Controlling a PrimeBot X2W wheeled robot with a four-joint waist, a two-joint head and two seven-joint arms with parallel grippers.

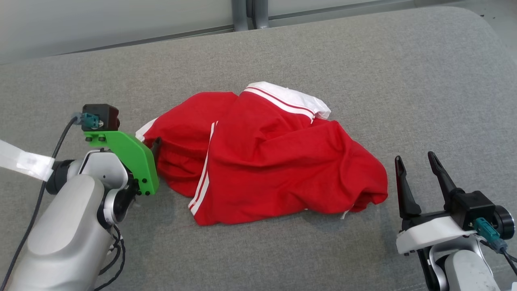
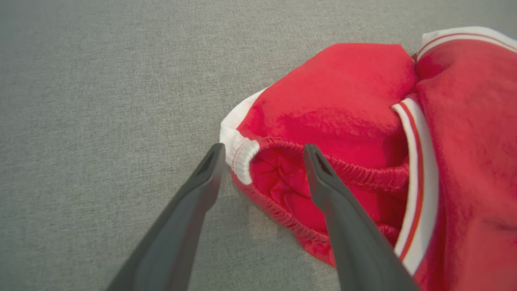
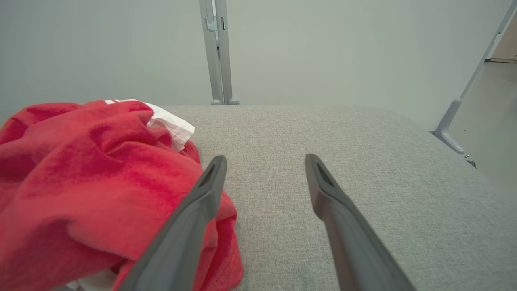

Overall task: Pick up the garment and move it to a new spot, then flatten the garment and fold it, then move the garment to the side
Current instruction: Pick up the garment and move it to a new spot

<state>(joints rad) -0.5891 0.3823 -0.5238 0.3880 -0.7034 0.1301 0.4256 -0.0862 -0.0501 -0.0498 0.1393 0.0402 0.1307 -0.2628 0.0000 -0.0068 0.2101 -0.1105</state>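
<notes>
Garment [image 1: 274, 161], one red pair of shorts, lies crumpled mid-way across the grey cushion [image 1: 363, 60], with bare fabric all round out to the far and right edges. Two grippers: left gripper [image 2: 263, 147] spread wide astride the waistband [image 2: 355, 171] corner, gripping nothing; right gripper [image 1: 415, 157] equally wide, empty, just beside the shorts.
</notes>
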